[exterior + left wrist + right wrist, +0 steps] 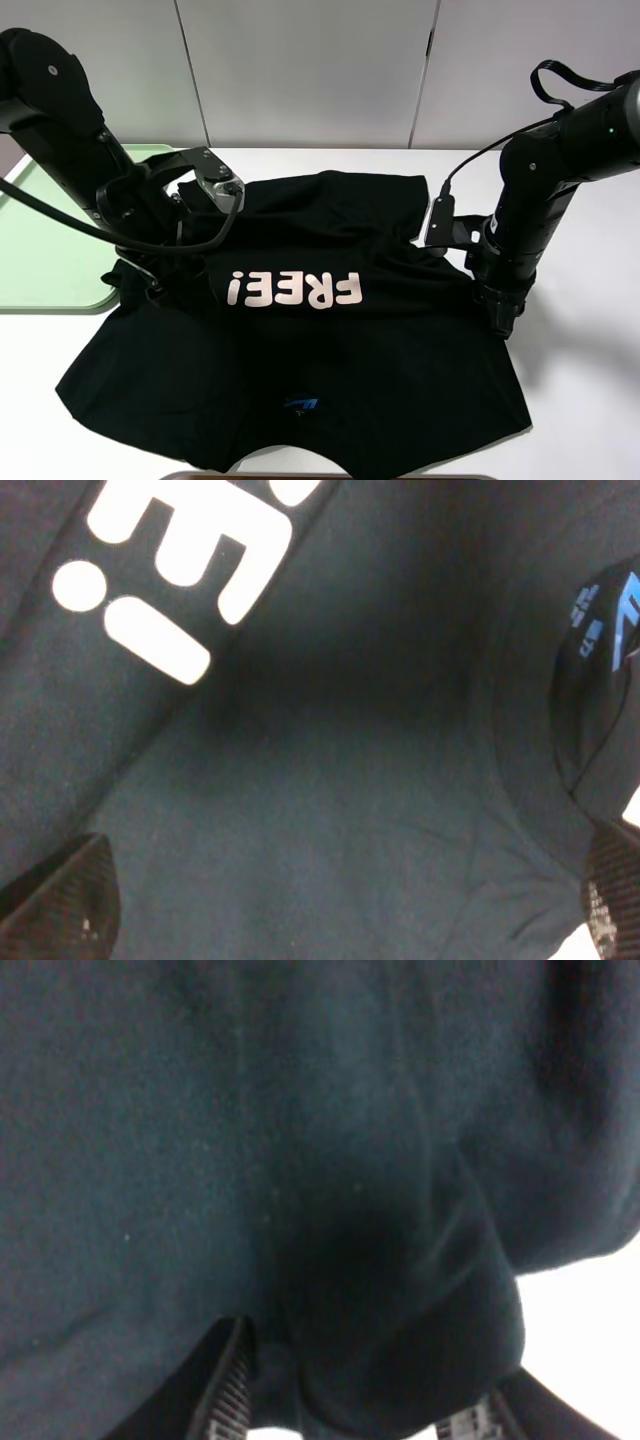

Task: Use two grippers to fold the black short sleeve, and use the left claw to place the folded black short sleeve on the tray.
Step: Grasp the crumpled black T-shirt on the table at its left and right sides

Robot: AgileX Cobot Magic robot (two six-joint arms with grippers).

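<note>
Closest to the lens is the near edge of the black short-sleeve cotton T-shirt (300, 340), which is spread printed side up on the white tabletop (580, 380). White "FREE!" lettering (295, 290) is seen across its middle, upside down in the high view, & a small blue printed label (303, 404) is seen nr the edge closest to the camera. At the table's left side a pale green plastic tray (40, 270) is set, part of it hidden by the left arm. The shirt is laid on the table outside the tray, w/ its left edge just beside the tray's rim.

The left gripper (335, 915) is held well above the shirt nr that left edge. Its fingers (60, 910) are spread wide w/ flat fabric showing btw them, and nothing is pinched. The right gripper (355, 1405) is planted at the shirt's opposite edge. Its fingers (232, 1390) are drawn in on a bunched fold of the fabric, by which the gap btw them is filled.
</note>
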